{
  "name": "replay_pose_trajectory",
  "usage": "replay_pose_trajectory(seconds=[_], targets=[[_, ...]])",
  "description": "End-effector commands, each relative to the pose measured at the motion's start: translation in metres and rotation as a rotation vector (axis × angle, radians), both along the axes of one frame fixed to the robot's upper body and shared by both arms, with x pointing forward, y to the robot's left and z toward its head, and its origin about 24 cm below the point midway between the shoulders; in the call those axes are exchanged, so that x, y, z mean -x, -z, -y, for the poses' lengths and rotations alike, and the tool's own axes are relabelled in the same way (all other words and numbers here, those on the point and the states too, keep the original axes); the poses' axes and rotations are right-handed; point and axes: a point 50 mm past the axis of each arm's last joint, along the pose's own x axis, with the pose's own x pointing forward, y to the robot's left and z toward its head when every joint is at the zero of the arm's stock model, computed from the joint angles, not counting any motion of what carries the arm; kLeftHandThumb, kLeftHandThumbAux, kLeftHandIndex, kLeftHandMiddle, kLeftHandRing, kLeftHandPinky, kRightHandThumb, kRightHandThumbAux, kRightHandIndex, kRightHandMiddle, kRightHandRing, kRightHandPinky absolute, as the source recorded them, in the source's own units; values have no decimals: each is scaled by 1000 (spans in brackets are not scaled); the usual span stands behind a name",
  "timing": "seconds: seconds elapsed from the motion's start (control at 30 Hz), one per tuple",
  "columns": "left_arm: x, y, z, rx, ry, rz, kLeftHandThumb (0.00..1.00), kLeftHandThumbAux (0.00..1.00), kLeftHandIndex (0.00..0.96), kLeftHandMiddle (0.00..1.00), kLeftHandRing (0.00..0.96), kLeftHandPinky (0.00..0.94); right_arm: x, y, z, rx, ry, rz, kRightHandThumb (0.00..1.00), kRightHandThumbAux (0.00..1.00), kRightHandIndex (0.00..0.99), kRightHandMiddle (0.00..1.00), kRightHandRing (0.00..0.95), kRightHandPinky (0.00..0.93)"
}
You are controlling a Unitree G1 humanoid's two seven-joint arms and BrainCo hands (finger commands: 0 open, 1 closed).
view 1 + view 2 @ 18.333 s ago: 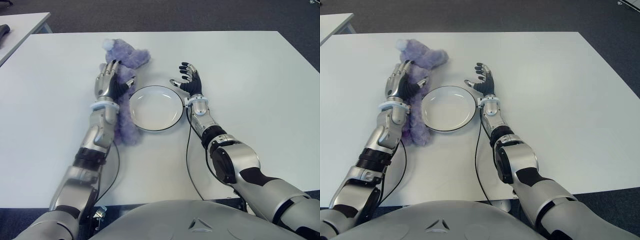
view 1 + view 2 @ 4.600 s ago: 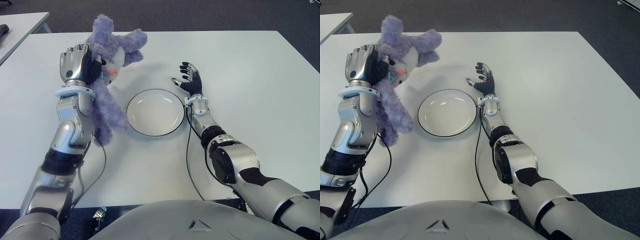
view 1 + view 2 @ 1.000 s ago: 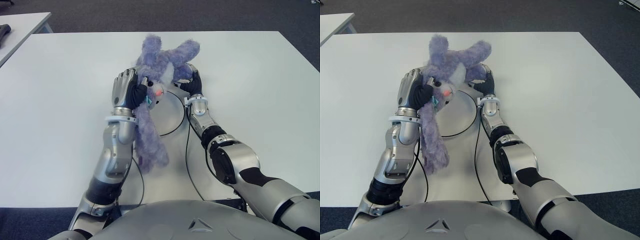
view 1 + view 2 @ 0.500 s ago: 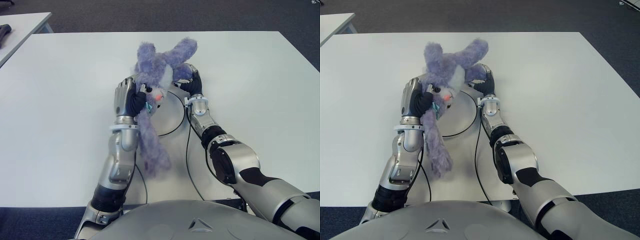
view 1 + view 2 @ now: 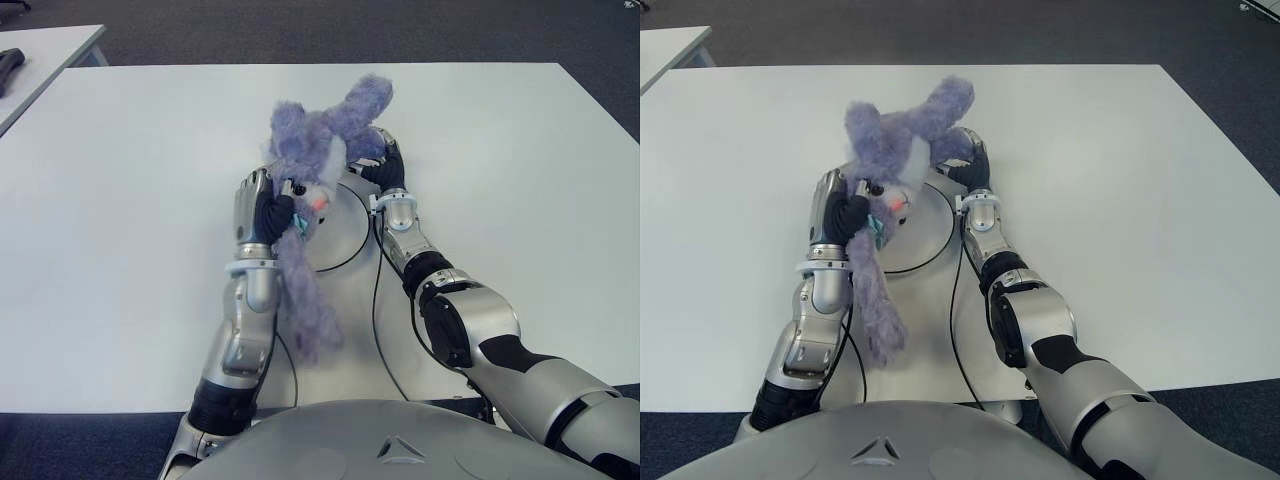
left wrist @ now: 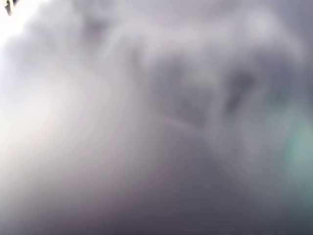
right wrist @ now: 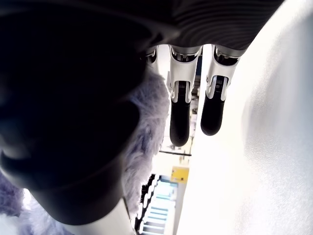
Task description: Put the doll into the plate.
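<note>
Fingers (image 5: 272, 205) around doll's (image 5: 305, 160) neck.

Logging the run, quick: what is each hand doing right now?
Left hand: closed on the doll, over the plate.
Right hand: fingers straight, open, holding nothing, beside the doll.

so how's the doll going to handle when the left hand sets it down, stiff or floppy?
Probably floppy: the doll is gripped near the head by the left hand, and its long ears trail limply toward the robot, off the plate. The plush fur suggests it is light and soft, unlikely to slip or break. Likely it will slump over the rim, so the body may need repositioning.
</note>
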Motion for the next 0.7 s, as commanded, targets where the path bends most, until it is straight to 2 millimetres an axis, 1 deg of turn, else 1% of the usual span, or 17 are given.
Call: replay_pose_trajectory(seconds=[0.03, 0.2, 0.5, 0.7], targets=[[8, 37, 3, 34, 22, -182, 962, 614, 819, 498, 887, 869, 71, 100, 14, 20, 46, -398, 70, 941, 209, 278, 264, 257], [11, 42, 3, 87, 45, -234, 962, 614, 830, 498, 894, 871, 71, 100, 14, 32, 46, -398, 39, 932, 204, 276, 261, 251], [17, 49, 8, 146, 59, -286, 962, 614, 840, 497, 902, 871, 71, 100, 13, 56, 45, -396, 17, 926, 210, 277, 262, 252], [21, 52, 10, 167, 78, -314, 962, 613, 838, 498, 900, 871, 71, 100, 13, 55, 49, -393, 21, 934, 218, 278, 260, 251]])
